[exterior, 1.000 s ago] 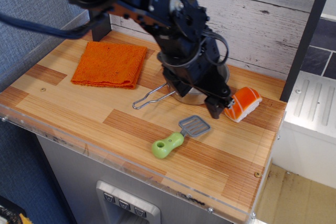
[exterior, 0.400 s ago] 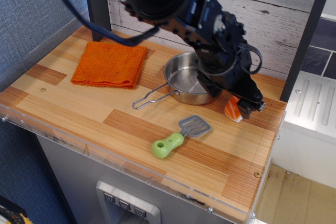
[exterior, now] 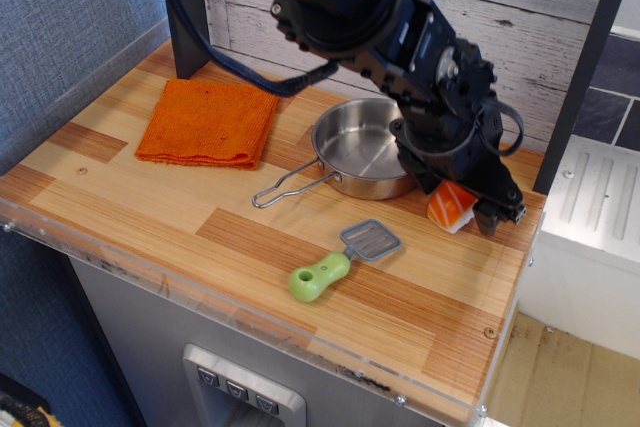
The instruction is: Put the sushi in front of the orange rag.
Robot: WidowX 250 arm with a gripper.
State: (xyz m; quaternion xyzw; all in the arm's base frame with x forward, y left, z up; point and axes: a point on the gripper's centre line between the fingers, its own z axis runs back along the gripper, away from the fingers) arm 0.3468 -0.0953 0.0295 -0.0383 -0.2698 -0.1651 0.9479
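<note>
The sushi (exterior: pixel 450 209), orange with white stripes on a white base, lies on the wooden counter at the far right, just right of the steel pan. My gripper (exterior: pixel 468 205) is down over it. One black finger (exterior: pixel 493 217) stands at its right end and the arm hides its back half. The jaws look open around the sushi, which rests on the counter. The orange rag (exterior: pixel 210 123) lies flat at the back left, far from the gripper.
A steel pan (exterior: pixel 362 152) with a wire handle (exterior: pixel 285 190) sits mid-counter between rag and sushi. A green-handled spatula (exterior: pixel 335 261) lies in front of the pan. The counter's right edge (exterior: pixel 528 247) is close to the sushi. A plank wall stands behind.
The gripper has moved right from the pan's front and come down over the sushi, now covering its right and back part. The sushi, rag, pan and spatula have stayed in place.
</note>
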